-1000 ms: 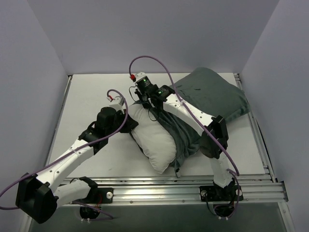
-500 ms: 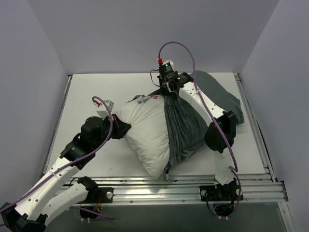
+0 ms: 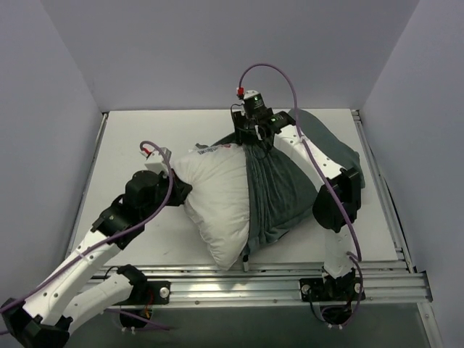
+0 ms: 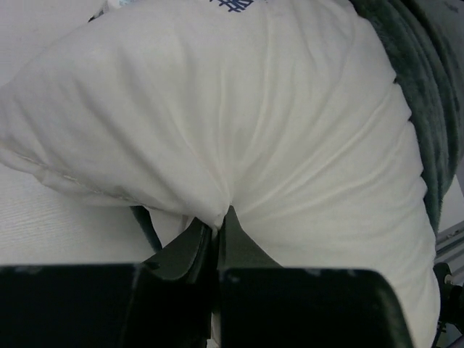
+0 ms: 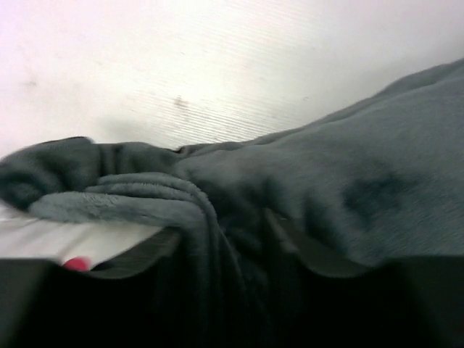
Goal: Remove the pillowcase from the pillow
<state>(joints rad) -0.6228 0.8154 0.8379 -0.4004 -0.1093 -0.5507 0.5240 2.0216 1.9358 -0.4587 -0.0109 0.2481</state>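
**One grip anchors, the other lets go**

My left gripper [image 4: 217, 219] is pinched tight on a small tuck of the big plump white pillow [image 4: 254, 109]. The fingers meet on the smooth fabric at the pillow's left side, and creases fan out from that point. I hold there so the pillow has an anchor, because without it the stuffing would simply travel with the cloth.

My right gripper [image 5: 226, 235] is at the far edge of the bundle. Its jaws stand either side of a thick fold of the dark grey-green velvety pillowcase [image 5: 348, 181]. The cloth fills the gap between them, but they are opening to let go of that fold. It is placed at the bunched rim because that is the part that has to slide off.

In the overhead view the pillow [image 3: 217, 203] lies aslant across the middle of the white table [image 3: 130, 145]. Its left half is bare, and a small printed label [image 3: 214, 149] shows at its far corner. The pillowcase [image 3: 279, 188] covers the right half and trails away toward the back right corner. Only the plain grey-green side shows, with no stripes.

I would say the job is about half done. The next pull should come after both grippers have let go and taken fresh holds. The risk is the thin pinch of white fabric slipping.
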